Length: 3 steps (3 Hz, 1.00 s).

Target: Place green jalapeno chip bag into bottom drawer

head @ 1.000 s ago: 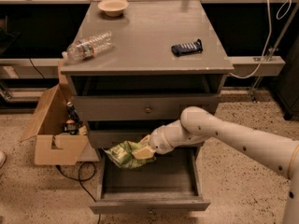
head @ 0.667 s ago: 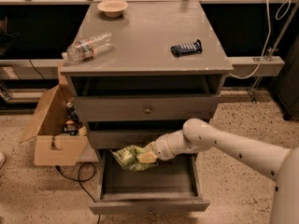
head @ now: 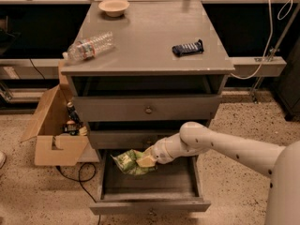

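The green jalapeno chip bag (head: 127, 162) is crumpled at the tip of my gripper (head: 144, 161), over the left rear part of the open bottom drawer (head: 149, 201). The gripper reaches in from the right on a white arm and is shut on the bag's right end. The bag hangs just above the drawer's floor, below the middle drawer's front. The drawer is pulled out and its inside looks bare otherwise.
A clear plastic bottle (head: 89, 46), a dark navy wrapped bar (head: 188, 48) and a small bowl (head: 114, 7) lie on the cabinet top. An open cardboard box (head: 54, 130) stands on the floor at the left, with a black cable (head: 79, 176) beside it.
The gripper and the bag have moved lower and slightly right, down into the open bottom drawer. The forearm has dropped with them.
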{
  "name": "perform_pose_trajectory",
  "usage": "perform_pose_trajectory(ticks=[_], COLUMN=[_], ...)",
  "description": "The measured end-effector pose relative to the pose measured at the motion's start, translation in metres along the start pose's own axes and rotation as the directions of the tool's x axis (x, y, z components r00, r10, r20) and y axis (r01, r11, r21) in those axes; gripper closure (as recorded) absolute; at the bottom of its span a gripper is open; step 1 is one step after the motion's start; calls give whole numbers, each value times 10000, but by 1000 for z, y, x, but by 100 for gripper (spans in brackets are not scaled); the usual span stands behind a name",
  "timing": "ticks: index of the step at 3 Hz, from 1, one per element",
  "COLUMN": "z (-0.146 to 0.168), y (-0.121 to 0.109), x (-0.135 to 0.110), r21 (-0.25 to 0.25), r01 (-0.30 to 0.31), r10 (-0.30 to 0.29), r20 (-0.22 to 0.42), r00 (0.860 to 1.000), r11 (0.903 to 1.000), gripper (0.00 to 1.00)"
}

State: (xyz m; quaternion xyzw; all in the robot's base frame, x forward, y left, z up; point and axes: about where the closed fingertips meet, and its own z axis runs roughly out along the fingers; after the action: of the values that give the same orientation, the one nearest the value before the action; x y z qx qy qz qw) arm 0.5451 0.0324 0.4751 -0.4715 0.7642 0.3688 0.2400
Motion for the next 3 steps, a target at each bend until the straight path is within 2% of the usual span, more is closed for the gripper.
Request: perform_pose_trajectory(ticks=[1,2,3], z=[12,11,13], y=[-43,-82,-121], x=[62,111,153], r21=[1568,2207,2323], r01=[-929,-1777,-2596], r10=[1120,2015,2759], r20=[-1180,-900,-401], r00=[9867,9754,9604], r11=[9832,9590,9374], gripper=[100,100,81])
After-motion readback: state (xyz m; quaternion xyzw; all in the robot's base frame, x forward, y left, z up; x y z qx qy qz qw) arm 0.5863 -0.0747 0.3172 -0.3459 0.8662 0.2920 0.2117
